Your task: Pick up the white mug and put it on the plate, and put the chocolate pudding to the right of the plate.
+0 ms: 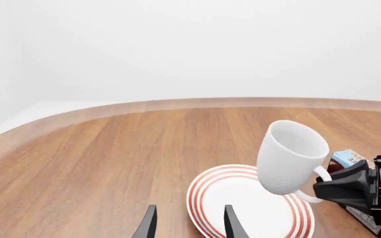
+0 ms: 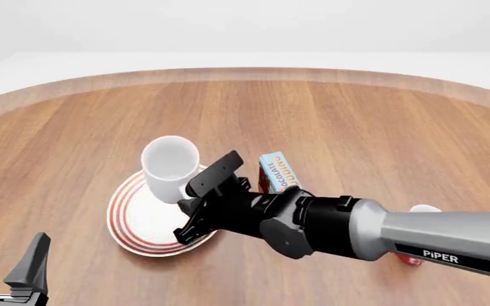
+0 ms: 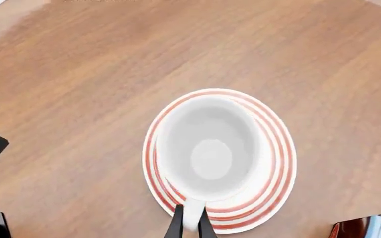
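Observation:
The white mug (image 2: 170, 167) hangs slightly tilted over the plate (image 2: 143, 220), a round white plate with red rings. My right gripper (image 2: 196, 201) is shut on the mug's handle. From above, the mug (image 3: 210, 153) covers most of the plate (image 3: 270, 163), with the right gripper (image 3: 190, 215) pinching the handle. The left wrist view shows the mug (image 1: 289, 158) raised over the plate (image 1: 243, 208). The chocolate pudding (image 2: 277, 171) lies just right of the plate, partly behind the right arm. My left gripper (image 2: 7, 255) is open near the front left, holding nothing.
A red and white object (image 2: 411, 258) shows partly behind the right forearm; its shape is hidden. The curved far edge of the wooden table (image 2: 245, 73) runs across the back. The pudding (image 3: 369, 228) sits close to the plate's rim.

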Available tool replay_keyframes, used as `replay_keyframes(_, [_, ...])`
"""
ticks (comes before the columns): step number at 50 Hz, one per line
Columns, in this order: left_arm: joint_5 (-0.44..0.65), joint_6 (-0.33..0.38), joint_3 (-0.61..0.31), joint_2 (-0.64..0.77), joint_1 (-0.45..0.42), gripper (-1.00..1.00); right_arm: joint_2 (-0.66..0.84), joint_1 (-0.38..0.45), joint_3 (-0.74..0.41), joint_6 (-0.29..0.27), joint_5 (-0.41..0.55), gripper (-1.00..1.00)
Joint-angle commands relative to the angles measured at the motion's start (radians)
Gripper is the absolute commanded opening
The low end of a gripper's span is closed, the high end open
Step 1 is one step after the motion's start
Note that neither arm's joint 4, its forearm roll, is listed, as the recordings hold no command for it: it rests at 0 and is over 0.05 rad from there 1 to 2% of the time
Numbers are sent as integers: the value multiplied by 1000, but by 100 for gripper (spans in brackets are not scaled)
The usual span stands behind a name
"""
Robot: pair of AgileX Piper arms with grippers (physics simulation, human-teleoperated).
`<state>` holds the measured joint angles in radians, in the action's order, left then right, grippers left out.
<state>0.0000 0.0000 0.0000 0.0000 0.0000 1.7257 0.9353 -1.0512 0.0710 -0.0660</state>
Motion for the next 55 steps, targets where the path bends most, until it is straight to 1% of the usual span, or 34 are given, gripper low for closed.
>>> replay_keyframes(1, [0, 0, 0, 0, 0, 100, 35, -5, -26, 27, -14, -100])
replay_keyframes(5, [0, 0, 0, 0, 0, 100, 49, -5, -38, 32, -16, -100])
replay_keyframes(7, [0, 0, 0, 0, 0, 100, 55, -2, -41, 45, -18, -100])
replay_keyframes(14, [0, 0, 0, 0, 0, 100, 68, 8, -51, 53, -17, -100])
replay_keyframes(26, [0, 0, 0, 0, 0, 100, 86, 11, -56, 62, -14, -100])
replay_keyframes(43, [0, 0, 0, 0, 0, 100, 115, -12, -67, 65, -20, -100])
replay_keyframes(55, [0, 0, 0, 0, 0, 100, 150, 0, -75, 85, -26, -100])
